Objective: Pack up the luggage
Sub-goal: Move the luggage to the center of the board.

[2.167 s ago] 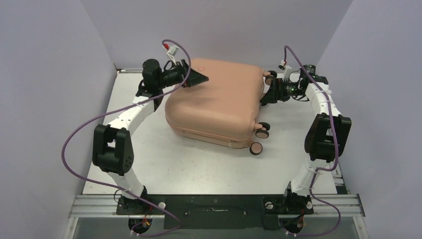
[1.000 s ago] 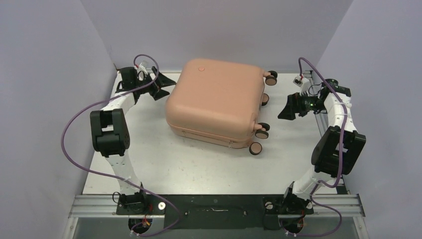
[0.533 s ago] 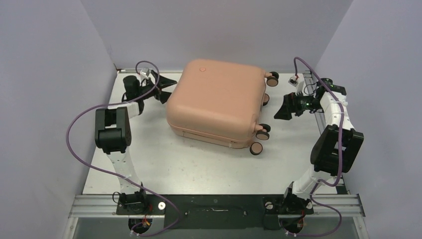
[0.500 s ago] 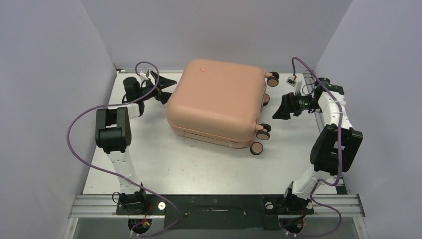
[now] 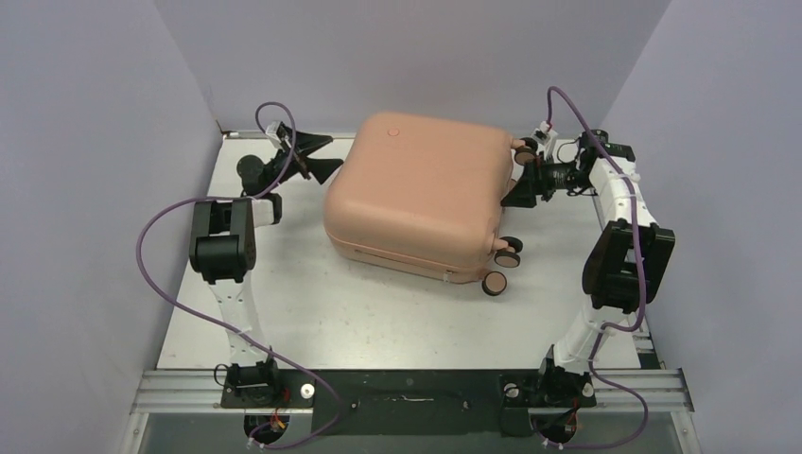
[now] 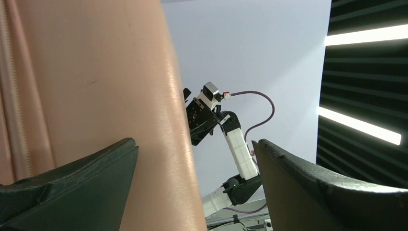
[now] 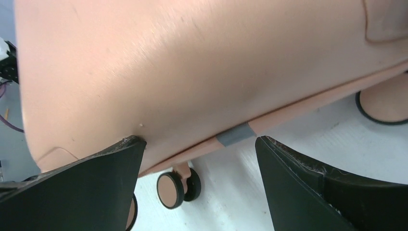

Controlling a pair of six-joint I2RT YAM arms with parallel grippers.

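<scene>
Flanking the closed salmon-pink suitcase (image 5: 416,194), which lies flat mid-bench (image 5: 312,312), the left gripper (image 5: 320,156) at its far-left corner and the right gripper (image 5: 518,190) against its wheeled side both gape released and empty, seemingly poised to steady or turn it.

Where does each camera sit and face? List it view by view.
Top external: above and behind the robot, looking down on the table, the luggage, both whole arms, left gripper, right gripper.
Left wrist: on the left arm, looking past its open fingers along the luggage's side toward the right arm.
Right wrist: on the right arm, looking between its open fingers at the luggage's wheeled end and a caster wheel.
Shared: all show the luggage; top and left wrist both show the right arm.
</scene>
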